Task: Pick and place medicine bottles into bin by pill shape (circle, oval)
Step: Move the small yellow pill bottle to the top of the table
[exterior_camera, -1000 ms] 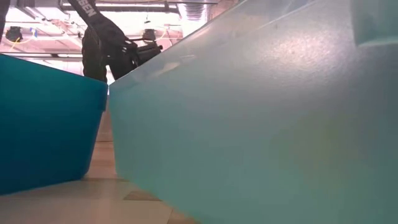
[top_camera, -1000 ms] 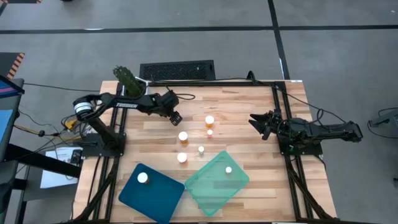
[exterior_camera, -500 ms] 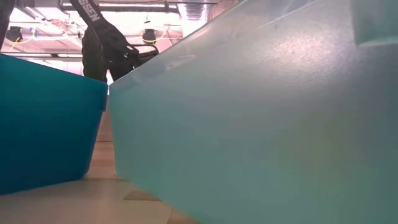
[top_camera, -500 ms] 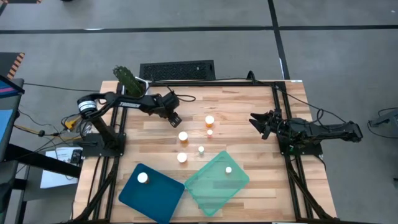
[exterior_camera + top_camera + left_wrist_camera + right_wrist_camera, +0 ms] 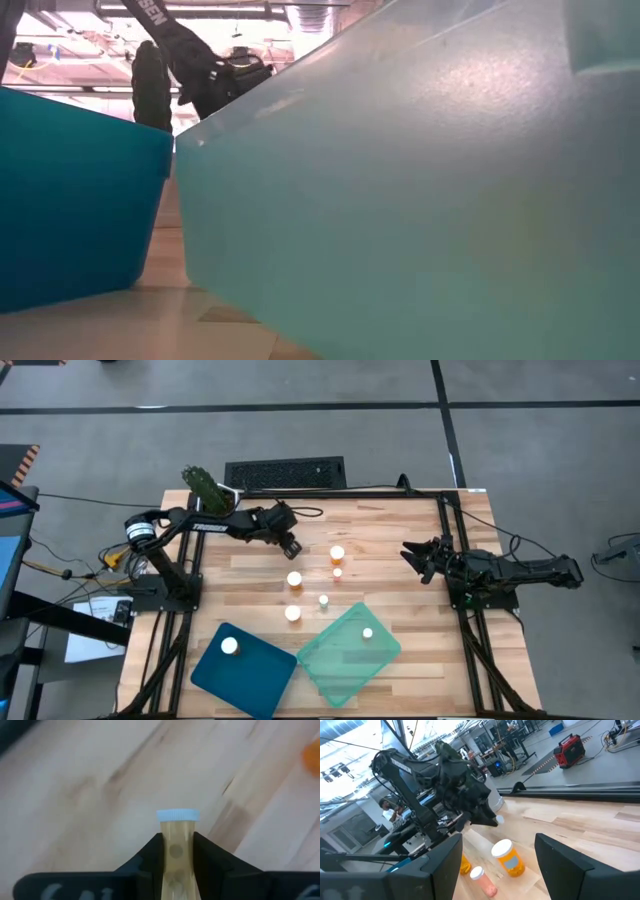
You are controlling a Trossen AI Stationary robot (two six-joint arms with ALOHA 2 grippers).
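Low view: teal bin [image 5: 420, 190] hides table; left wrist view: held bottle [image 5: 177, 851] base cut off

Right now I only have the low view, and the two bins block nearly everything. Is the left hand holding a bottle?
Observer: Yes. The left wrist view shows the left hand shut on a narrow white-capped bottle.
Operator: And the right hand?
Observer: The right hand is open, waiting at the table's right edge.
Operator: Anything in the bins?
Observer: The blue bin holds a single bottle; the teal bin holds another bottle.
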